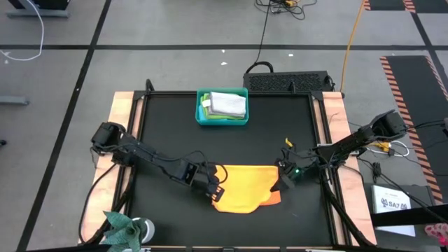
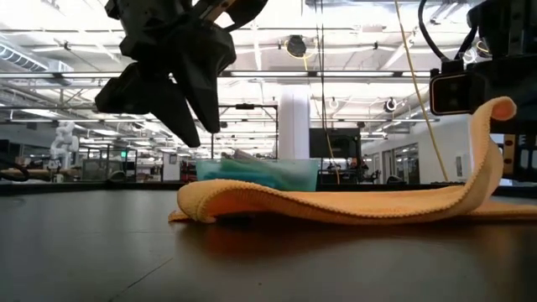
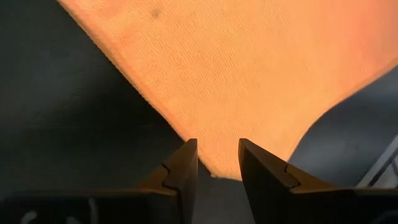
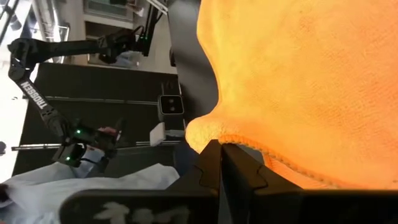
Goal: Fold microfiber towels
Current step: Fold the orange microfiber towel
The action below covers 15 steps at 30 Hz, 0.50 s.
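You have a black table [image 1: 168, 126] with wooden side strips, and everything sits on its dark mat. Largest thing on it: the orange-yellow towel [image 1: 245, 187], lying at about 6 o'clock from the table's centre, near the front edge. It is mostly flat, with its right-hand edge lifted off the surface; in the low view that edge curls up in a tall arc while the rest lies in a shallow wave.

Next, the teal bin [image 1: 202, 117] at 12 o'clock, by the back edge, well apart from the towel. Inside it you see a folded light grey towel [image 1: 228, 103] on top, and a sliver of lime green towel [image 1: 205, 105] at its left side. What else is under them you cannot tell.

Right gripper [image 1: 283, 183] is at the towel's 3 o'clock edge, jaws pressed together and pinching the lifted orange-yellow hem; the right wrist view shows the cloth bunched right at the fingertips.

Left gripper [image 1: 215, 190] is at the towel's 9 o'clock edge, raised above the table, jaws spread with a gap between them and nothing in it; the towel's corner lies just below the tips.

A small potted plant [image 1: 124, 228] sits at 7 o'clock, at the table's front-left corner.
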{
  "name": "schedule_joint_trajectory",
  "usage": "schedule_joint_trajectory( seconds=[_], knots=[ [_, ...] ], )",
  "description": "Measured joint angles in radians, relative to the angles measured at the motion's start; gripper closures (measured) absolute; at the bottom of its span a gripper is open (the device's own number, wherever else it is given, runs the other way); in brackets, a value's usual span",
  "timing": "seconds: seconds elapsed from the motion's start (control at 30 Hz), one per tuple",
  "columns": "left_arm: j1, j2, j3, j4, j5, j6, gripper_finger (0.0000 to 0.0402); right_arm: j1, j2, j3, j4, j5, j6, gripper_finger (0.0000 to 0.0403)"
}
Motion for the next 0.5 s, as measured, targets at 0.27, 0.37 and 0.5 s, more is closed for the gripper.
schedule_joint_trajectory(
  seconds=[0.27,0.37,0.5],
  knots=[
    [0.006,0.000,0.000,0.076,0.056,0.095,0.0284,0.002,0.000,0.000,-0.001,-0.027,-0.019,0.0403],
    [0.010,0.001,0.000,0.071,0.051,0.038,0.0284,0.002,0.000,0.000,0.001,-0.027,-0.026,0.0403],
    [0.004,0.001,0.000,0.072,0.026,0.010,0.0283,0.003,0.000,0.000,0.001,-0.027,-0.030,0.0403]
  ],
)
